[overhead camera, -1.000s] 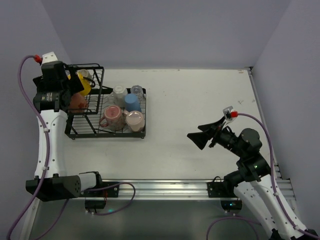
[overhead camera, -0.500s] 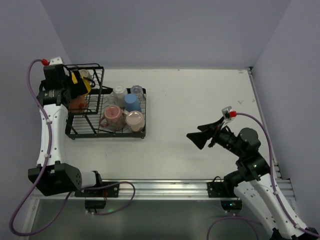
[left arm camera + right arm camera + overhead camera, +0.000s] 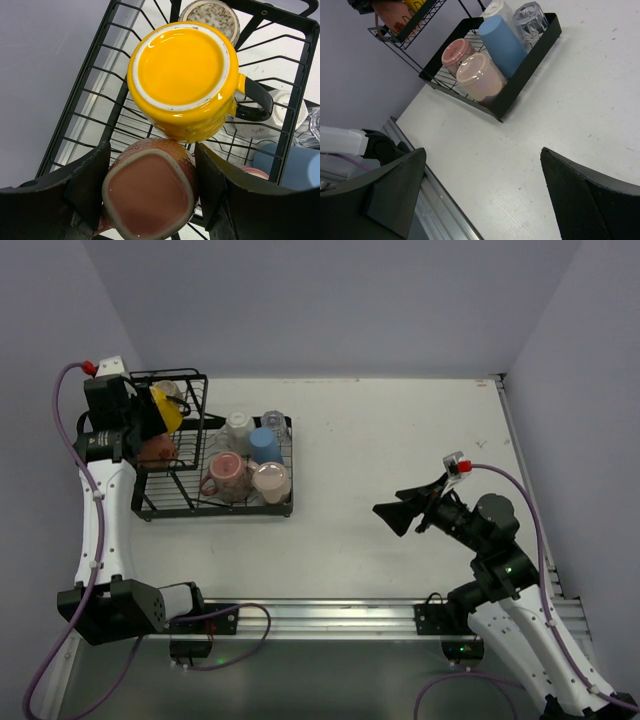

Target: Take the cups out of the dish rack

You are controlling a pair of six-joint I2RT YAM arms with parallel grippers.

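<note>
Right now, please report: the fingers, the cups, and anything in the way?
Left fingers shut on brown cup, inside rack basket. Right fingers open, empty, above table. Yellow mug close beside brown cup, may snag.

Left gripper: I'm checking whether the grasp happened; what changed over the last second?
The left gripper edged slightly right over the dish rack and closed on the dark red cup. The yellow cup, the tray's cups and the open right gripper stayed put.

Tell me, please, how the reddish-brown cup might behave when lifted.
The reddish-brown cup looks glazed ceramic: probably rigid, breakable. Its dimpled wall may help the left tool grip. The yellow mug seems to touch it and might shift.
</note>
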